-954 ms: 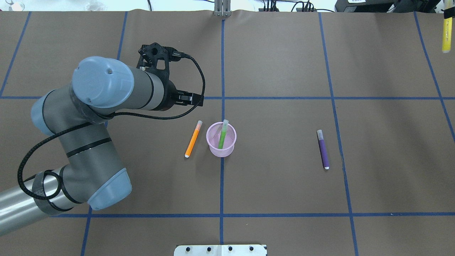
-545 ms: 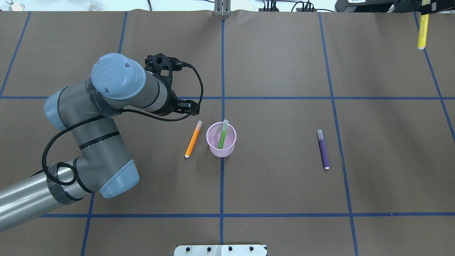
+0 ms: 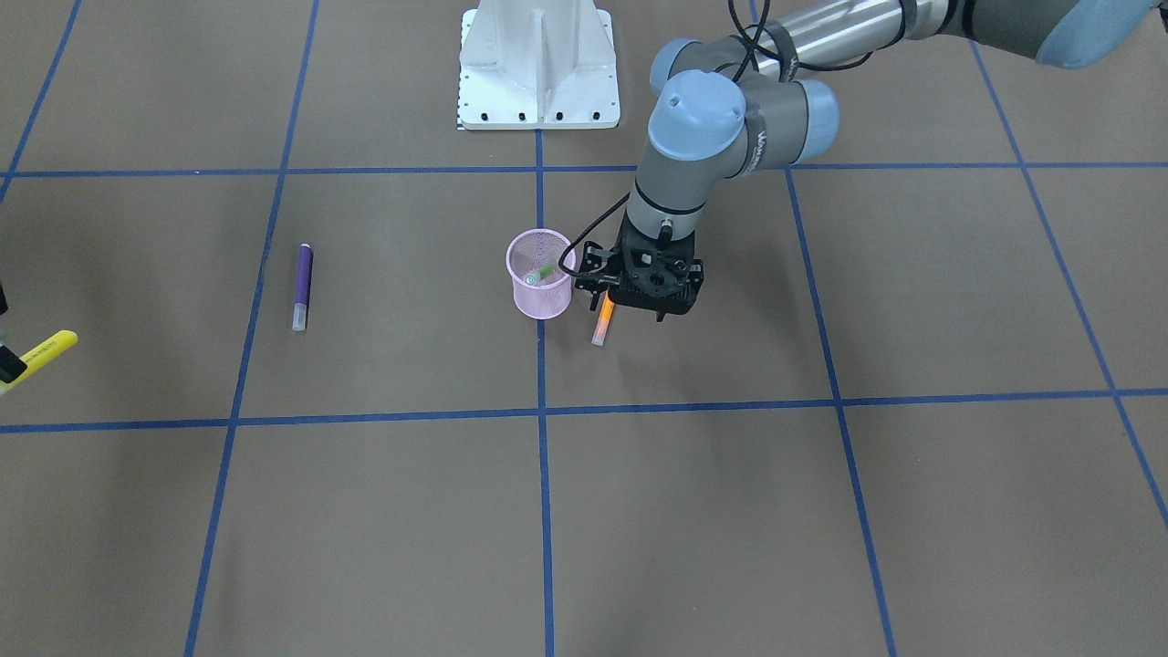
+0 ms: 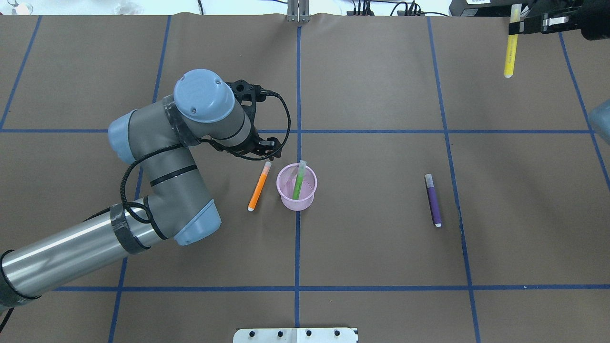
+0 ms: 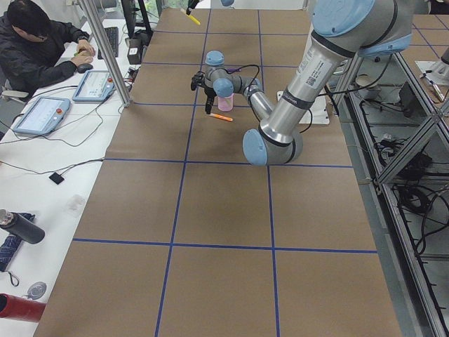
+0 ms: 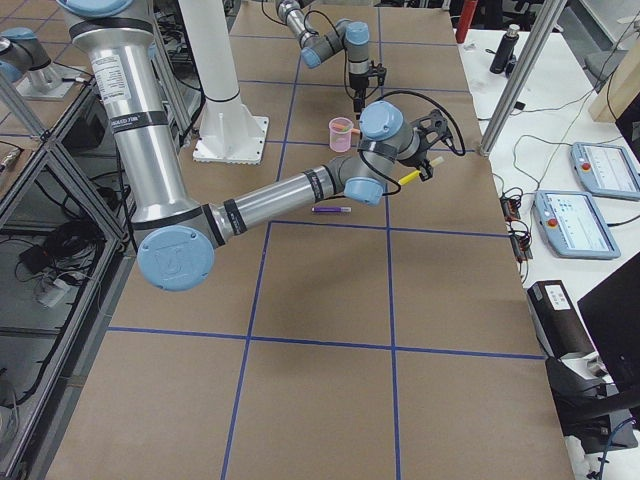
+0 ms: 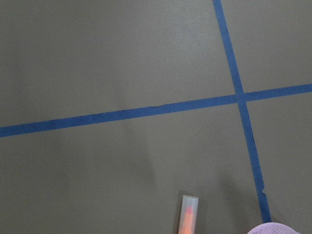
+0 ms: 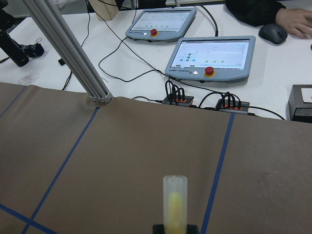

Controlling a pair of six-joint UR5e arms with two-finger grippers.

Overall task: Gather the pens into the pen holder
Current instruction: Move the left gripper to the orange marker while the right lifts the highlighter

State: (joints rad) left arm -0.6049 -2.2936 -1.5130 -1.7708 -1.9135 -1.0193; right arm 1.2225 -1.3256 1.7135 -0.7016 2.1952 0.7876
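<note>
The pink mesh pen holder (image 4: 295,204) (image 3: 540,301) stands near the table's middle with the green pen (image 4: 299,180) leaning inside. Just left of it lies the orange pen (image 4: 259,186) (image 7: 187,214). My left gripper (image 4: 270,148) (image 3: 630,308) hovers open above that pen's capped far end and holds nothing. The purple pen (image 4: 433,200) (image 3: 303,285) lies alone further right. At the far right corner my right gripper (image 4: 512,27) is shut on the yellow pen (image 4: 510,43) (image 8: 175,204), which hangs in the air above the table.
The robot's white base plate (image 4: 295,335) (image 3: 538,64) sits at the near edge. Beyond the far edge are control tablets (image 8: 209,53), cables and an aluminium post (image 8: 68,53). A seated person (image 5: 35,42) is at the side desk.
My left arm has come down, bringing its gripper lower over the orange pen's capped end. My right gripper has carried the yellow pen leftward from the view's right edge.
</note>
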